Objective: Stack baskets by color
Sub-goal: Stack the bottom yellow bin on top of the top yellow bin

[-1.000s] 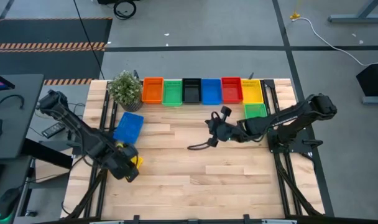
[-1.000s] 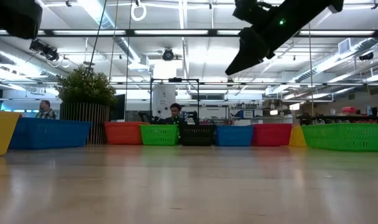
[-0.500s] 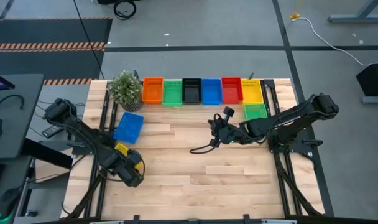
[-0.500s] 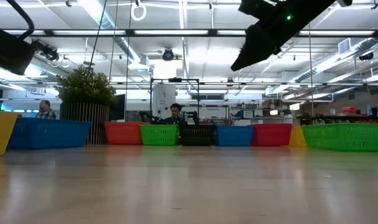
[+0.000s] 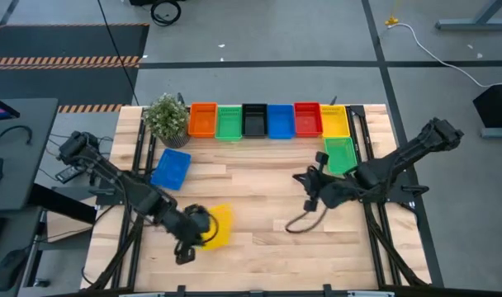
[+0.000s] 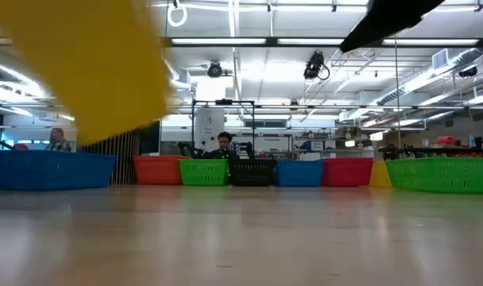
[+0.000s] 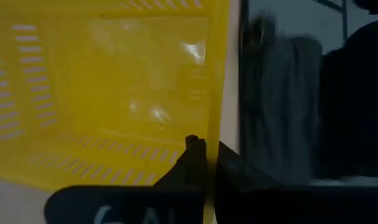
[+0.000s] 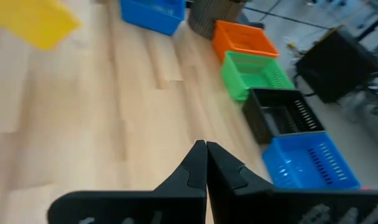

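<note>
Left gripper (image 5: 203, 228) sits over the near-left part of the table (image 5: 259, 247), its fingers clamped on one wall of a yellow basket (image 5: 217, 226). The left wrist view shows that wall pinched edge-on between the two dark fingers (image 7: 195, 155). In the low view the basket appears as a large yellow shape high in the picture, well clear of the tabletop — so it is lifted, not resting.

Right gripper (image 5: 310, 183) is above the right-centre of the table, fingers pressed together with nothing between them; the right wrist view shows them meeting at a point. A dark cable loop (image 5: 299, 221) hangs from it.

Along the far edge stands a row of baskets side by side: orange basket (image 5: 203, 120), green basket (image 5: 229, 123), black basket (image 5: 254, 120), blue basket (image 5: 281, 121), red basket (image 5: 307, 119), and a second yellow basket (image 5: 334, 121). Whether any of these is already doubled I cannot tell from above.

A loose green basket (image 5: 339, 154) lies just in front of the row's yellow end. A loose blue basket (image 5: 171, 167) lies at far left, slightly skewed, just in front of the potted plant (image 5: 166, 115).
</note>
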`<state>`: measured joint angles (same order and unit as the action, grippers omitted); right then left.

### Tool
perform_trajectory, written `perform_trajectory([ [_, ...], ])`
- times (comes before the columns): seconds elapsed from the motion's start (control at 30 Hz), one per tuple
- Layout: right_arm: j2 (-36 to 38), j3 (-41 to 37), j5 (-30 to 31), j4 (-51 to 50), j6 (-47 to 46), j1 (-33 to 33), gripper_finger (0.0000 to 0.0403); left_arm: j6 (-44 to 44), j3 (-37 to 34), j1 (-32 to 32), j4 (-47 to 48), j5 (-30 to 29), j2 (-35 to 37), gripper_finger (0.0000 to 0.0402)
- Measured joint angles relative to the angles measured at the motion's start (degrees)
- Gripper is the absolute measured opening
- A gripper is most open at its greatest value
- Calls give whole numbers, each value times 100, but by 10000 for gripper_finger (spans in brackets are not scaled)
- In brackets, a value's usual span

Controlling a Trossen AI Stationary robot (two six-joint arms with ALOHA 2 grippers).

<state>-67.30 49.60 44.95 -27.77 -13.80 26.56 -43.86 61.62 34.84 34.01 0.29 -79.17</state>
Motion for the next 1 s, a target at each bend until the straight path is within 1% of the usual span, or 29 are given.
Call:
perform_trajectory([
  [0.1,147,0,-9,-281,-330,346,2,1648,398,-552,-9,-276,-198,8],
  [0.2,195,0,-13,-415,-621,628,2,3050,580,-1296,-126,-319,-598,8],
  [0.3,195,0,-23,-567,-1002,819,2,4074,642,-2081,-618,-328,-1223,8],
  [0.37,176,0,-61,-744,-1393,894,2,4507,718,-2473,-971,-339,-1701,8],
  [0.47,168,0,-389,-1236,-2165,949,2,4882,967,-2858,-1194,-350,-2406,10],
  [0.53,131,0,-591,-1552,-2642,952,2,4937,1220,-2997,-1164,-332,-2815,16],
  [0.63,17,0,-657,-1828,-2961,943,2,4953,1585,-3087,-1075,-330,-3257,23],
  [0.73,-190,0,-665,-1820,-2961,879,4,5056,1839,-3085,-1040,-332,-3488,26],
  [0.83,-495,0,-697,-1760,-2747,804,11,5216,1953,-3068,-1022,-309,-3528,33],
  [0.93,-815,0,-712,-1567,-2636,686,25,5206,2011,-3077,-1010,-288,-3501,54],
  [1.0,-998,0,-772,-1215,-2425,586,40,5202,2062,-3099,-975,-301,-3423,75],
])
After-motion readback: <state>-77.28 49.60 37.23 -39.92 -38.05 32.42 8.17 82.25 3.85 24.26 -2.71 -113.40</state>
